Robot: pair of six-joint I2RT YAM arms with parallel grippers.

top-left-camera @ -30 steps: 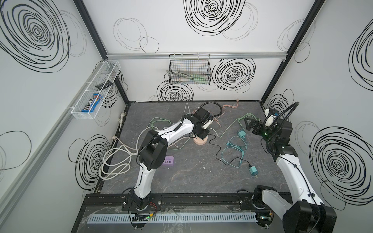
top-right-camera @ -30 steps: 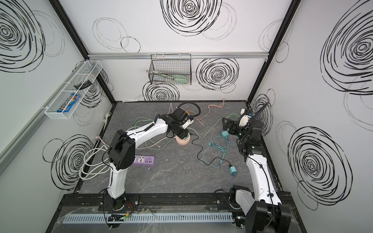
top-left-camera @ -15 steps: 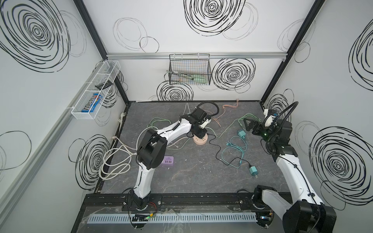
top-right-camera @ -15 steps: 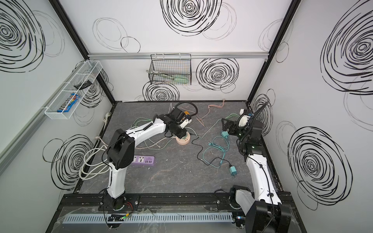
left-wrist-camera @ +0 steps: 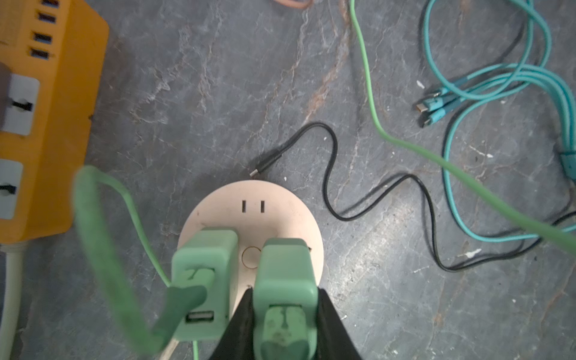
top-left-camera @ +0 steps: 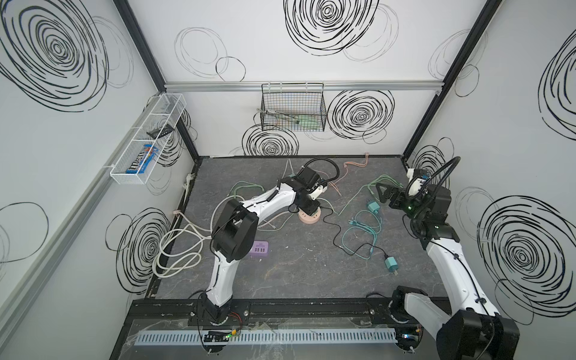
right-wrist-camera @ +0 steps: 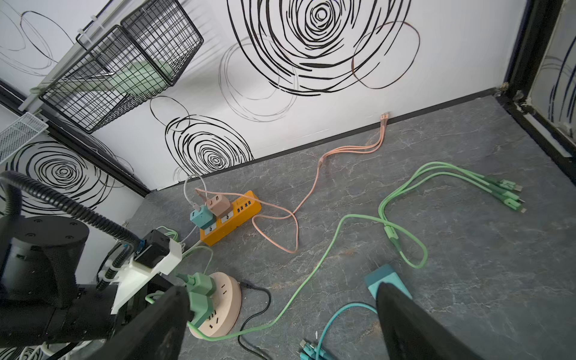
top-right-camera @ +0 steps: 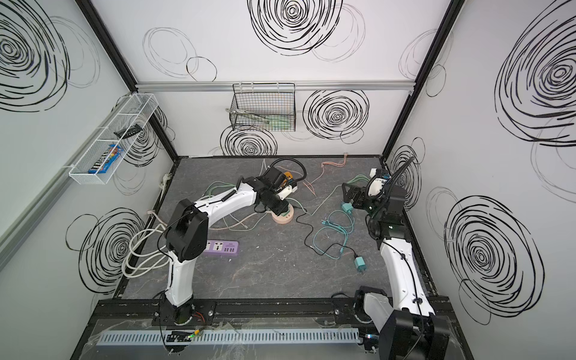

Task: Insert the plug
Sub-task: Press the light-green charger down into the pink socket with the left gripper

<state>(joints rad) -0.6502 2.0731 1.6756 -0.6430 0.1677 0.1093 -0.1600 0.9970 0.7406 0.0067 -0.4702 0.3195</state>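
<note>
Barely a shuffle: left arm's elbow has drifted toward nine o'clock, left pincer [left-wrist-camera: 285, 291] clamped narrow on the green plug [left-wrist-camera: 285, 268] atop the round socket [top-left-camera: 308, 218] mid-worktop [top-left-camera: 296, 280]. It looks like seating, not carrying. Two plugs there, counting the second green plug [left-wrist-camera: 204, 280]. Two loose chargers: teal charger [top-left-camera: 372, 206] at three o'clock under the empty, wide-open right pincer [right-wrist-camera: 283, 290], second teal charger [top-left-camera: 390, 265] at four.

The left gripper [top-right-camera: 278, 208] is positioned directly over the round pink socket [top-right-camera: 287, 220], with a green plug [top-right-camera: 284, 213] at its tip. The right gripper [top-right-camera: 349, 194], jaws spread, hangs just above a teal adapter [top-right-camera: 346, 208]. A purple power strip [top-right-camera: 223, 247] lies in front and to the left of the left gripper.
</note>
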